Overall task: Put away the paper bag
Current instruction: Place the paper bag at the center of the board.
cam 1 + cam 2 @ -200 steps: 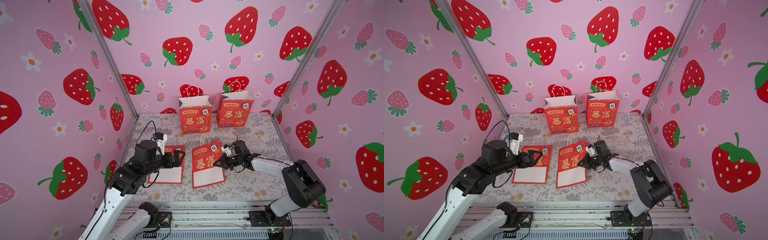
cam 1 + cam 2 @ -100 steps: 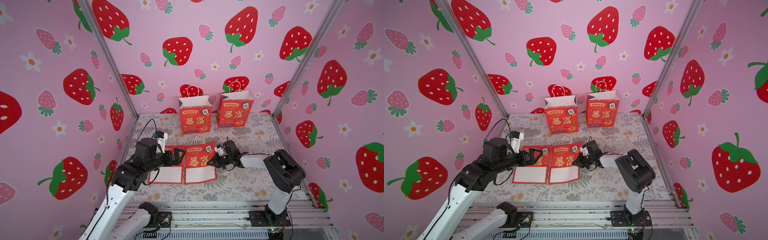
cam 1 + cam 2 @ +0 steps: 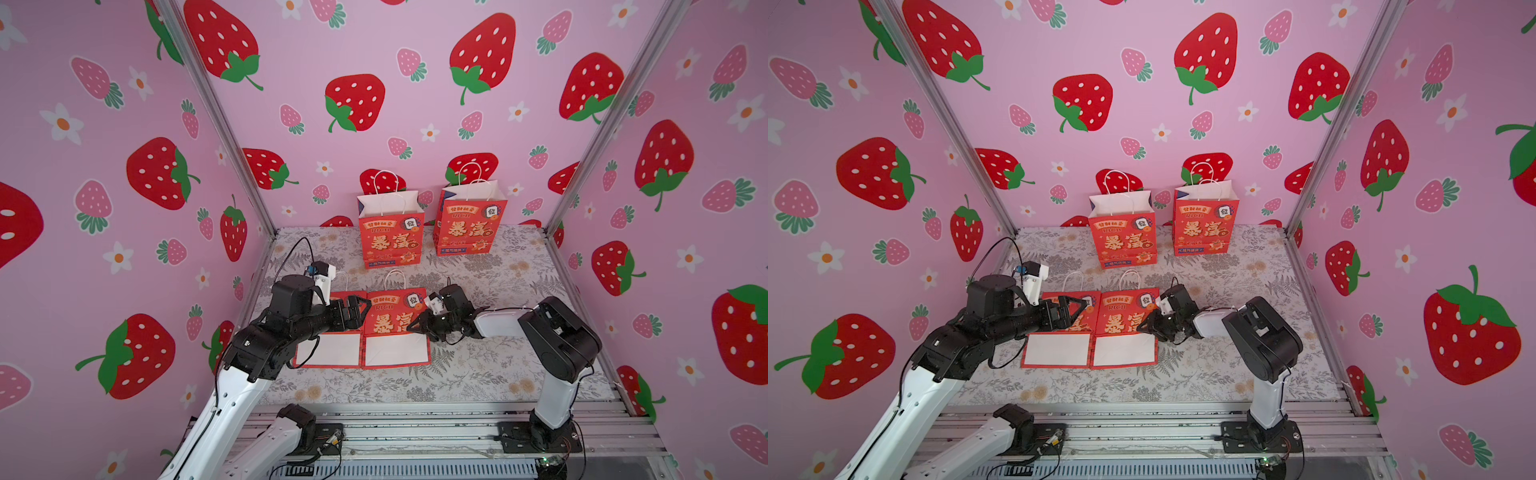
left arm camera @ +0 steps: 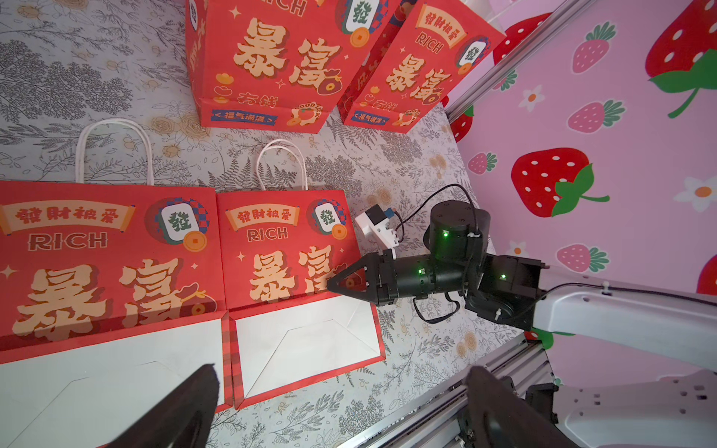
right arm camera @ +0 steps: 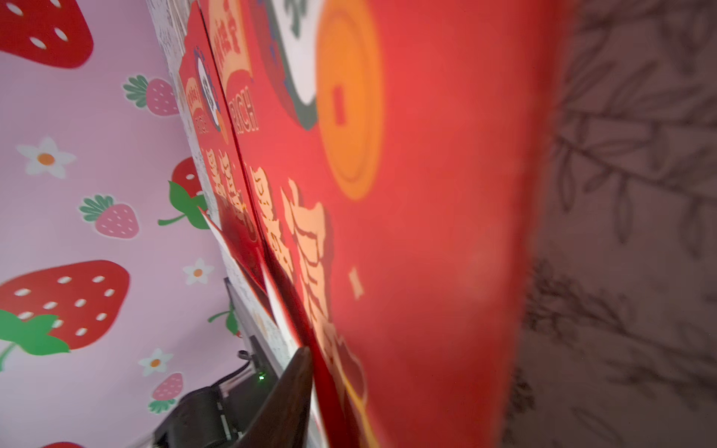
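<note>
Paper bag point(image 3: 390, 328) was found flattened at table point(image 3: 498, 365) centre, with a second flat bag point(image 3: 330, 351) just beside it at 9 o'clock. It was judged light, thin and crease-prone, best taken at a folded edge. "RICH", 暴富 and a 發 tile were read. Left gripper point(image 3: 368, 311) was seen wide open. Right gripper point(image 4: 331, 281) was set at the bag's 3 o'clock edge, and its state could not be told.

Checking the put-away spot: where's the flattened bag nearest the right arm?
In both top views the flattened bag lies on the table, beside another flattened bag on its left, in front of two standing bags, right tool at its right edge.
</note>
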Motion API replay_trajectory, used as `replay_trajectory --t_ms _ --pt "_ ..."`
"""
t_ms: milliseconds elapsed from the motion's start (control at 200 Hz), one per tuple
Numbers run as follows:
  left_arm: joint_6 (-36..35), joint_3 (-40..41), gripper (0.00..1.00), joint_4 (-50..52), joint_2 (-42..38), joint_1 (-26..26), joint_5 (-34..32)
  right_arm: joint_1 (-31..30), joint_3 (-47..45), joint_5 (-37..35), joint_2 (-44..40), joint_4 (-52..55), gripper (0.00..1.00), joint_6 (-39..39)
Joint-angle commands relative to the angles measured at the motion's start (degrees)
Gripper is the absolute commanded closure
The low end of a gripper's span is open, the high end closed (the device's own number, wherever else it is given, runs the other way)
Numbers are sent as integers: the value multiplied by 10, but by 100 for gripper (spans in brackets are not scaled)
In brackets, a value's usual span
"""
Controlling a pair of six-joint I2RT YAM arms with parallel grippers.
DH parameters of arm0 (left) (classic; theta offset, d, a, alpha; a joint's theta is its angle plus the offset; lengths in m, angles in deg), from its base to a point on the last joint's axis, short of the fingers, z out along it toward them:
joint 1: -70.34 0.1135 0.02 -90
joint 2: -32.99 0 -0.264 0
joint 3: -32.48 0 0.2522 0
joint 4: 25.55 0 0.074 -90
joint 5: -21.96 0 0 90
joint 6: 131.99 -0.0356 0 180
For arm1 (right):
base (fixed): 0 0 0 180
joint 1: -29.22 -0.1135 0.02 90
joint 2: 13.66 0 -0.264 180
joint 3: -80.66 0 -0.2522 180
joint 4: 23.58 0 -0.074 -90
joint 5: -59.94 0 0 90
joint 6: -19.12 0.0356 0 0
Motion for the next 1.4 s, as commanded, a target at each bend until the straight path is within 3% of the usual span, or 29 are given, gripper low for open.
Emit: replay_trajectory --t_ms 0,95,275,830,1121,1336,1391 --pt "-1 3 1 -8 -3 4 12 -3 10 -27 -10 39 49 -24" --pt "-1 4 0 -8 -3 5 13 -4 11 -36 -15 60 36 -39" --pt "-2 5 1 -8 -2 7 16 -4 4 -72 -47 111 25 -76" --pt "2 14 1 -16 2 7 18 -17 3 -106 -65 139 19 -94" --pt "-3 44 0 -26 -15 7 4 -44 22 -225 -148 253 8 -163" --pt "-12 104 0 -80 -25 -8 -11 -49 -5 -206 -232 247 7 -221" --pt "-13 121 1 -98 -33 -15 -24 -50 -10 -212 -257 257 0 -234"
